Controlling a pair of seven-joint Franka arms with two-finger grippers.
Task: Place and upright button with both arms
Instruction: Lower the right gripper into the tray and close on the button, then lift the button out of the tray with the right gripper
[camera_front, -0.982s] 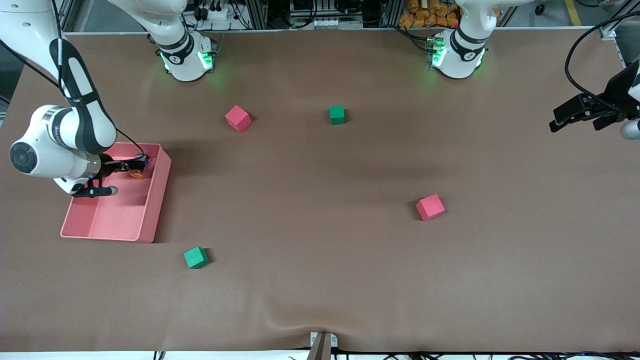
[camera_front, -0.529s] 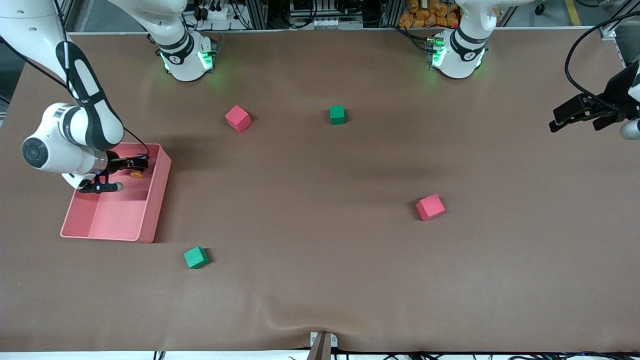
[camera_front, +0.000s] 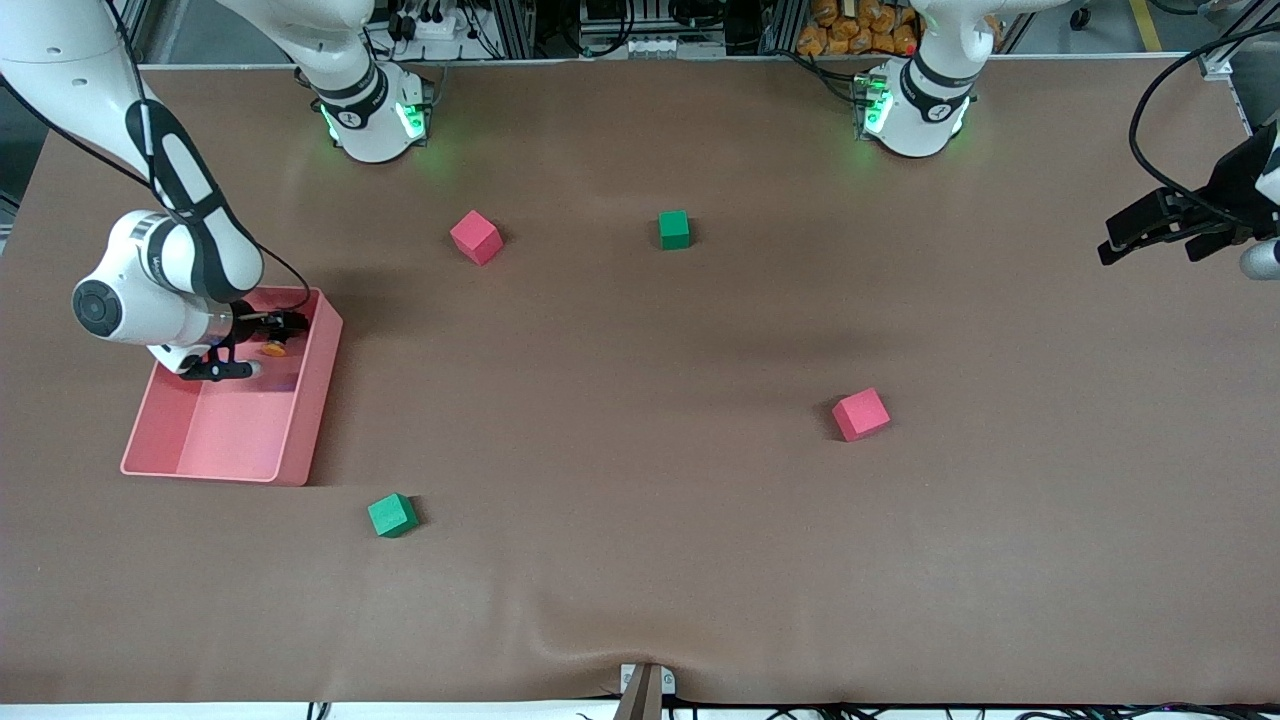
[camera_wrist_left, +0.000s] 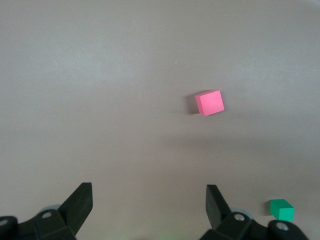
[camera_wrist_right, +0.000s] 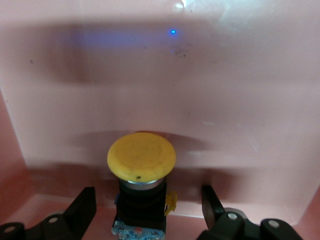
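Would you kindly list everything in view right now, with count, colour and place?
button: one, yellow-orange cap on a black body, in the pink bin, between the right hand's fingers.
bin: one, pink, at the right arm's end of the table.
red cubes: two; one close to the right arm's base, one nearer the front camera, toward the left arm's end.
green cubes: two; one beside the first red cube, one nearer the camera than the bin.
table cover: one, brown.
right hand: down in the bin, fingers either side of the button.
left hand: open, waiting over the table's end.
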